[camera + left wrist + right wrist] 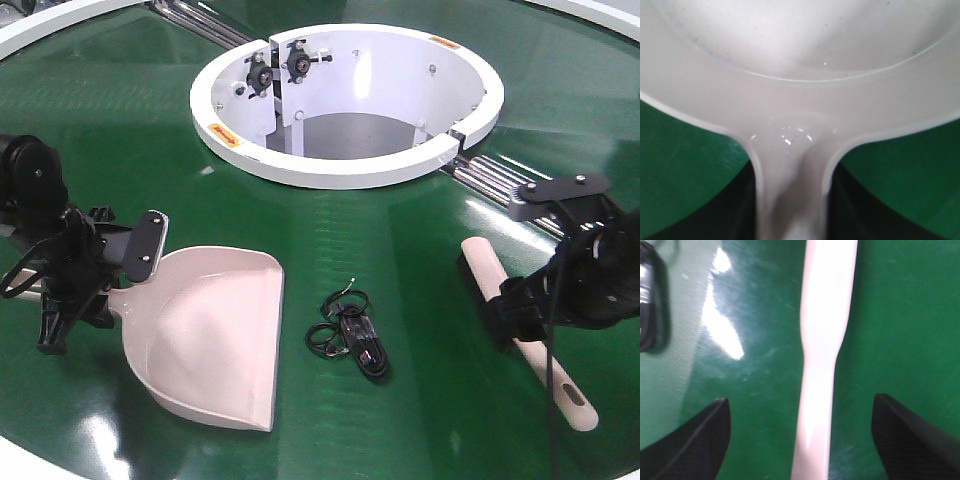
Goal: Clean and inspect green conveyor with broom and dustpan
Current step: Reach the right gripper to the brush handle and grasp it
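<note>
**Frame log: dustpan pinched, broom straddled**

Front view: noted green conveyor counter, glossy, with white ring housing at 12 o'clock and steel rollers showing at 3 o'clock of that ring; found dustpan lying flat on the counter at 8 o'clock, flat lip turned to 3 o'clock, handle to 9 o'clock; logged left pincer pressed onto that handle, with dark fingers tight against both its sides in the left wrist view; saw fine dark specks inside the scoop.

Found broom on the counter at 4 o'clock, black bristles toward 11 o'clock, slotted handle end toward 5 o'clock; logged right pincer spread wide, one fingertip on either side of the broom handle and apart from it, with green belt showing in both gaps.

Noted coiled black cable bundle at 6 o'clock, between dustpan lip and broom; touching neither, near the lip, well apart from the broom.
</note>
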Robot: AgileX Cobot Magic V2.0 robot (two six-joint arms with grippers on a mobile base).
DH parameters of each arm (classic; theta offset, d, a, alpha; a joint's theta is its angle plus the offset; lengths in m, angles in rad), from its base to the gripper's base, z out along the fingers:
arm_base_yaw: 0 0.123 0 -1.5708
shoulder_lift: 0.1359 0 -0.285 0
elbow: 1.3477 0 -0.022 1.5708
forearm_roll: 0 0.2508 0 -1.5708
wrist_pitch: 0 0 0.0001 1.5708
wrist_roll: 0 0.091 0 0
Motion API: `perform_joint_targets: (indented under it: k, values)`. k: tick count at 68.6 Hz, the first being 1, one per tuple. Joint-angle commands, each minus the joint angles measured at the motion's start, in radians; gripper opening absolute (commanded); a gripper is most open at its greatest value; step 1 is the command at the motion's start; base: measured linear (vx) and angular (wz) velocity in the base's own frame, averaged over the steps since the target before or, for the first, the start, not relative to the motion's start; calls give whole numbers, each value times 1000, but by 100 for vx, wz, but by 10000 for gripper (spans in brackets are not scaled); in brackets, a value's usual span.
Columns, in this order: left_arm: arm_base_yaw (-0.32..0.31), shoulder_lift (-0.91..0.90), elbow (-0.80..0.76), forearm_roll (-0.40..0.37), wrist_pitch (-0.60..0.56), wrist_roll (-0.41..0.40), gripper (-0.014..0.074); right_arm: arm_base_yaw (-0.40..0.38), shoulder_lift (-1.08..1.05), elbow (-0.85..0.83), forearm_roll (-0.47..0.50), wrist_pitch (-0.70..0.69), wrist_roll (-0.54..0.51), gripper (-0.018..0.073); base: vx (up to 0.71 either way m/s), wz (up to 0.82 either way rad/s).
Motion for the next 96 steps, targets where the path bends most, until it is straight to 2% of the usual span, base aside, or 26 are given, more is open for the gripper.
perform_joint_targets:
  k: [1,40,53,61,72,92,96]
  values:
    - [-10,-38,-27,-11,-8,1,-8,0,47,-74,-23,31,0,563,0,0]
    - [-10,-38,-27,-11,-8,1,-8,-3,257,-113,-48,6,7,563,0,0]
    - [-10,-38,-27,-11,-8,1,-8,-60,295,-113,-19,-10,28,542,0,0]
    - [-10,-38,-27,-11,-8,1,-8,-71,298,-112,10,-8,0,475,0,0]
    - [-10,-38,-27,-11,-8,1,-8,-67,298,-112,69,8,-60,314,0,0]
    - [-10,-38,-27,-11,-8,1,-8,-68,298,-112,60,-8,-70,-7,0,0]
    - [-10,-38,-27,-11,-8,1,-8,-68,298,-112,60,-12,-70,-15,0,0]
